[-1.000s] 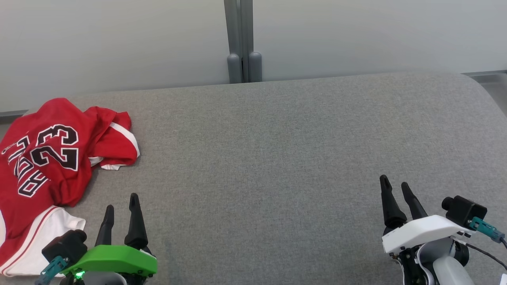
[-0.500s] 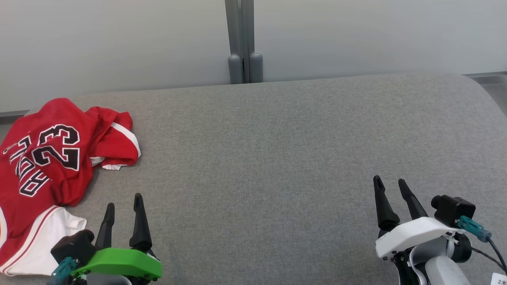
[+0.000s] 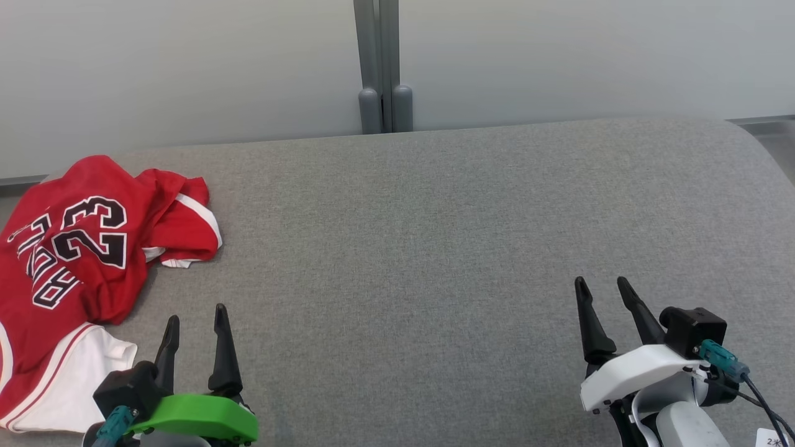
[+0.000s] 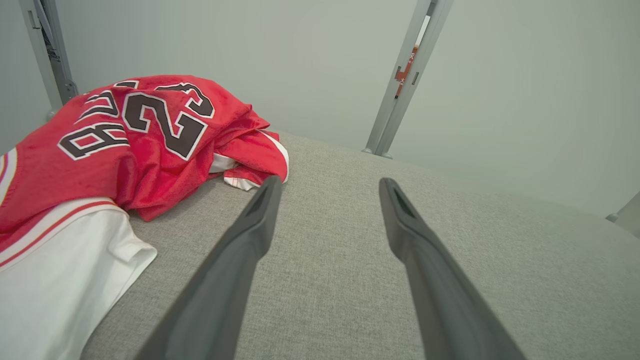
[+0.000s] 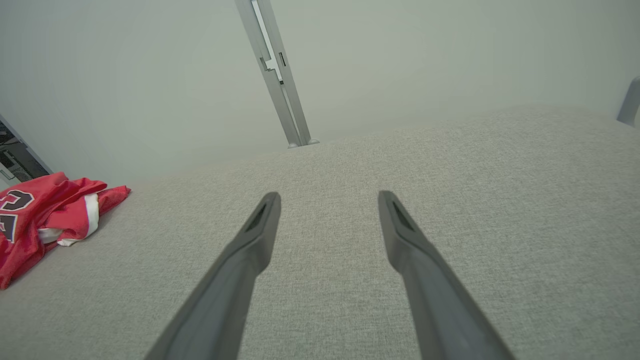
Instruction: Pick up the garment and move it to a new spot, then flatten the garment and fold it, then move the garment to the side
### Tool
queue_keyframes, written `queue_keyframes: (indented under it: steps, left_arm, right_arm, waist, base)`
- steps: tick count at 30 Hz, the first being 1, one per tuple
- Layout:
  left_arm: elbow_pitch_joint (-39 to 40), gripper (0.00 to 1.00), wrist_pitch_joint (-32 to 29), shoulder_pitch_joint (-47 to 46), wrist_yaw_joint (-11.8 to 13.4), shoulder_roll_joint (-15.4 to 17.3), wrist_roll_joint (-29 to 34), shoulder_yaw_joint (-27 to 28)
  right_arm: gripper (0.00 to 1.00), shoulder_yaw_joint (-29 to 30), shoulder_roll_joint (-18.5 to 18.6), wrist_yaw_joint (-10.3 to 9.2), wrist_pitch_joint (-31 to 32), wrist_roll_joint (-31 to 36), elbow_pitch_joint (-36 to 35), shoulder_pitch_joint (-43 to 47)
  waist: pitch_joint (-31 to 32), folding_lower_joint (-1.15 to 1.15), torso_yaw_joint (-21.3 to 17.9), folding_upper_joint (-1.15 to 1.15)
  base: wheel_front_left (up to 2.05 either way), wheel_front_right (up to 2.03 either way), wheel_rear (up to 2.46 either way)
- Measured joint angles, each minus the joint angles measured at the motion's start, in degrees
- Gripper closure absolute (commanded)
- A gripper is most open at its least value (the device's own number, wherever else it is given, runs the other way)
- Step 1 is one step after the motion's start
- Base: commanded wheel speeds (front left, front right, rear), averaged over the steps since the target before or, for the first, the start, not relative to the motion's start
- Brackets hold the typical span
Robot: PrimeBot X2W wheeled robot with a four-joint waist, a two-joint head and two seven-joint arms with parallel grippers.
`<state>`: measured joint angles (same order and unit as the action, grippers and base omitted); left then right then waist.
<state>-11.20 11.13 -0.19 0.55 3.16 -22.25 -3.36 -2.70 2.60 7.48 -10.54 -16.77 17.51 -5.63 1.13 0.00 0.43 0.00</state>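
The garment [image 3: 81, 248] is a red jersey with white trim and a black 23, lying crumpled at the far left of the grey padded table [image 3: 435, 236]. The left wrist view shows the garment [image 4: 125, 145] up close, ahead and to the left of the fingers. My left gripper [image 3: 194, 313] stands open at the lower left, just right of the garment's white hem and not touching it. Over bare fabric at the lower right, my right gripper [image 3: 601, 284] is open and holds nothing. From the right wrist view the garment [image 5: 45, 215] lies far off to the left.
A pale wall with a grey vertical post [image 3: 380, 65] runs behind the table's far edge. The table's right end curves away at the upper right [image 3: 754, 143]. Bare grey surface stretches between the two grippers.
The head view has shifted slightly. Both grippers sit a little higher and further in than a second ago, still open. The garment lies as before.
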Motion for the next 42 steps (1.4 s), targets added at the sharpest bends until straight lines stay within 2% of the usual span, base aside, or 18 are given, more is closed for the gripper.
queue_keyframes:
  steps: [25, 36, 42]
  left_arm:
    - [-0.37, 0.00, 2.85, 0.51, 0.04, -0.31, 7.17, -0.02]
    - [-1.78, 0.00, 3.90, 1.04, 1.23, -0.32, 5.36, -1.22]
    - [-2.04, 0.00, 4.01, 1.05, 1.55, -0.32, 4.39, -1.66]
  right_arm:
    - [0.00, -1.23, 0.11, 0.01, -2.76, 11.10, 0.32, -0.02]
    - [0.00, -1.68, 0.14, 0.01, -3.52, 15.01, 0.46, 0.15]
    - [0.00, -1.70, 0.15, 0.01, -3.52, 14.44, 0.30, 0.44]
  waist:
    - [0.60, 0.00, 0.26, 0.00]
    - [1.47, 0.00, 0.25, 0.00]
    - [1.64, 0.00, 0.20, 0.00]
  base:
    - [0.00, 0.00, 0.00]
    - [0.00, 0.00, 0.00]
    - [0.00, 0.00, 0.00]
